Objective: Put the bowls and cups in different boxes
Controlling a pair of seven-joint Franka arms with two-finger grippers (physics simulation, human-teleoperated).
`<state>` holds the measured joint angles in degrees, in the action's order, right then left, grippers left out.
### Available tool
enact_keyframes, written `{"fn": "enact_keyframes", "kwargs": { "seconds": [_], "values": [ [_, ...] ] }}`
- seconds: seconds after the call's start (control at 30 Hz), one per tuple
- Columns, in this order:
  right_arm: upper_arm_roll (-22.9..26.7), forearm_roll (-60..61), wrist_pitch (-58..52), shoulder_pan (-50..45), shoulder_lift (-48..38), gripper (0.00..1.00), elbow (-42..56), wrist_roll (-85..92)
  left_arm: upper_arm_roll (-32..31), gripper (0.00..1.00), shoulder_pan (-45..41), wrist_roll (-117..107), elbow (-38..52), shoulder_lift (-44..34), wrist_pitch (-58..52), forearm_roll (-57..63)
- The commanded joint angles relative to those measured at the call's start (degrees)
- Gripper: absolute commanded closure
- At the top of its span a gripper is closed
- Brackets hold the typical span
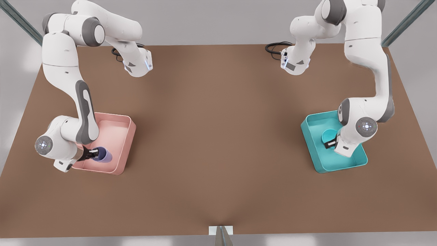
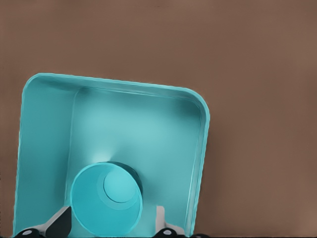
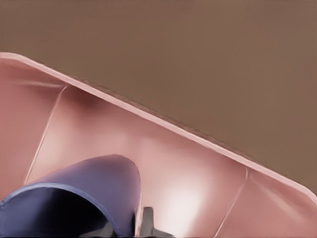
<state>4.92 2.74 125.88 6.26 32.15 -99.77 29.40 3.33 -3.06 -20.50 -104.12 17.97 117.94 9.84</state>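
Observation:
On the front view's right, the teal bowl (image 1: pixel 328 136) sits inside the teal box (image 1: pixel 315 160). My left gripper (image 1: pixel 330 144) is low over it. In the left wrist view the bowl (image 2: pixel 105 206) lies between the two fingers (image 2: pixel 159 215), which stand open with a gap beside the bowl, inside the teal box (image 2: pixel 148 129). On the front view's left, my right gripper (image 1: pixel 91 154) is shut on the rim of the lavender cup (image 1: pixel 103 154), held about upright inside the pink box (image 1: pixel 119 126). The right wrist view shows the cup (image 3: pixel 84 191) above the pink box's floor (image 3: pixel 188 168).
Both boxes rest on a brown table (image 1: pixel 218 136), one near each side, with open tabletop between them. Black cables (image 1: pixel 275 47) lie near the far edge by the arm bases. A small white marker (image 1: pixel 221 230) sits at the near edge.

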Motion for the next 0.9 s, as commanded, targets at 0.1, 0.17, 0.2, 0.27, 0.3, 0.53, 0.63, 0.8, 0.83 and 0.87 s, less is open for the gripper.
{"fn": "enact_keyframes", "kwargs": {
  "seconds": [0.1,0.17,0.2,0.27,0.3,0.53,0.63,0.8,0.83,0.87],
  "values": [
    [0.0,1.57,3.5,-0.02,0.9,0.0,0.02,8.13,-8.5,0.0,-1.34,2.84,21.04,-1.28,-34.43,-10.63],
    [-0.08,1.83,3.15,-0.02,0.81,0.0,0.36,8.92,-11.06,0.0,-1.34,2.84,23.7,-0.31,-35.76,-11.07],
    [-0.08,1.92,2.79,-0.02,0.46,0.0,0.45,8.84,-11.76,0.0,-1.34,2.84,23.79,-0.22,-35.76,-10.99],
    [-0.26,2.0,2.0,0.06,0.11,0.0,0.8,8.83,-12.64,0.0,-1.6,2.75,24.4,-0.31,-36.2,-10.99],
    [-0.35,2.01,1.3,-0.02,-0.59,0.0,0.89,8.75,-12.64,0.0,-1.69,2.75,24.4,-0.31,-36.29,-10.99],
    [-0.35,2.01,-35.43,-2.84,-6.92,0.0,21.28,4.71,-12.56,0.0,-1.34,2.75,24.49,-0.22,-37.08,-10.72],
    [-0.35,0.95,-42.91,-9.78,-10.17,0.0,24.27,-25.87,-12.56,0.0,-1.16,2.75,24.4,0.04,-37.08,-10.63],
    [-5.88,-7.14,-45.11,-5.74,-25.2,0.0,16.54,-31.33,-12.47,0.0,-1.07,2.75,24.4,0.13,-37.08,-10.63],
    [-5.8,-7.05,-44.93,-5.74,-25.82,0.0,14.96,-30.72,-12.47,0.0,-1.07,2.84,24.4,0.22,-37.08,-10.55],
    [-5.8,-7.49,-43.97,-5.74,-26.78,0.0,13.64,-30.98,-12.47,0.0,-1.07,2.84,24.4,0.22,-37.08,-10.55]
  ]
}}
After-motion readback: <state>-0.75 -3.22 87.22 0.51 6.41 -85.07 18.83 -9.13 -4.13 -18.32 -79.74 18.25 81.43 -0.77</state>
